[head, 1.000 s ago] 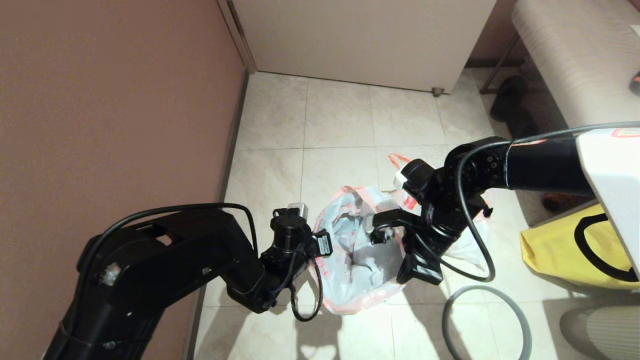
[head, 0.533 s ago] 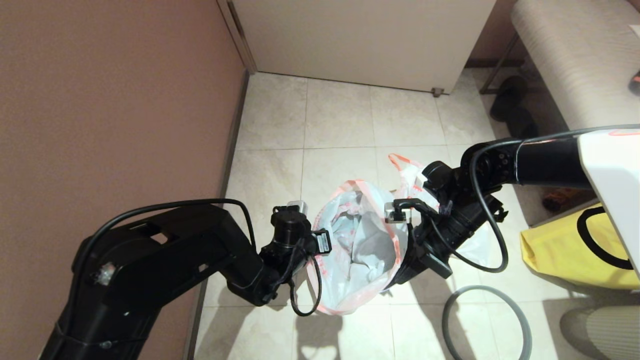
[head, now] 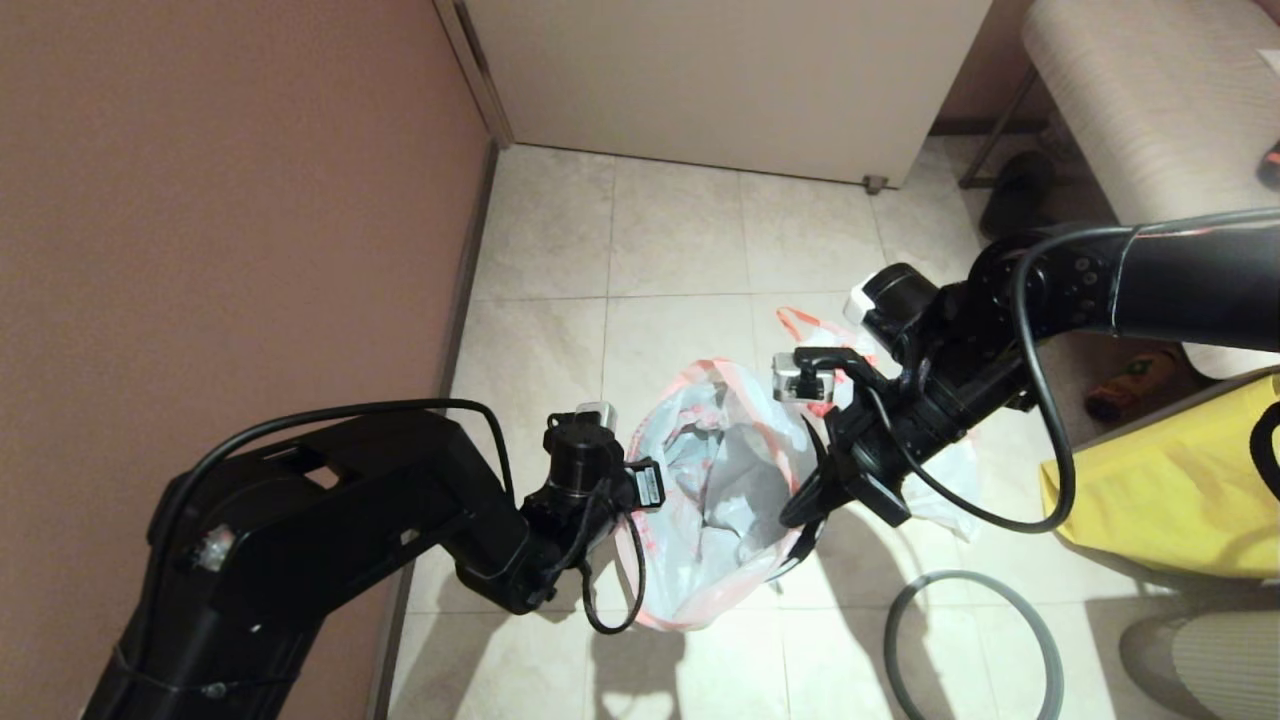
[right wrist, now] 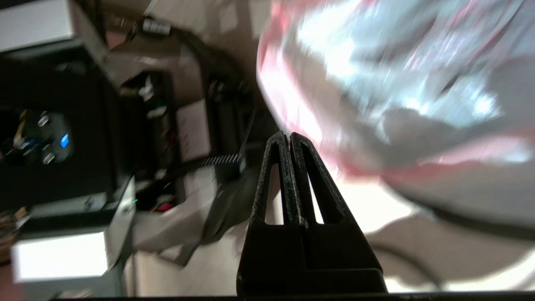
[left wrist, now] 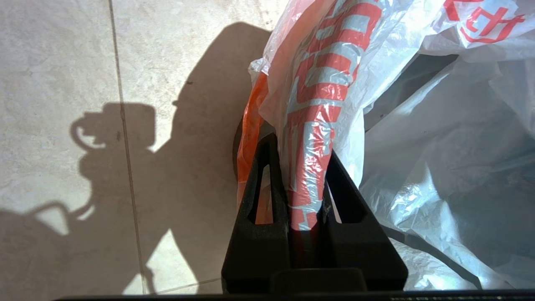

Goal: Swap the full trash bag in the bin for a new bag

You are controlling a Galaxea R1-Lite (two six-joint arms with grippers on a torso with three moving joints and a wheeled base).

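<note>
On the tiled floor at centre, the new bag [head: 715, 500] stands spread over the bin, its 9 o'clock hem pinched by the left end effector [left wrist: 307, 184], while the right end effector [right wrist: 289, 142], pressed together and empty, has swung off toward 3 o'clock, leaving that side unseated.

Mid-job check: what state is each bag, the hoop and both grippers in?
new bag: mouth open, hem pinched by left gripper.
full trash bag: lying on the floor beyond the new bag.
grey hoop: lying flat on the floor.
left gripper: shut on the hem.
right gripper: shut, empty.
</note>
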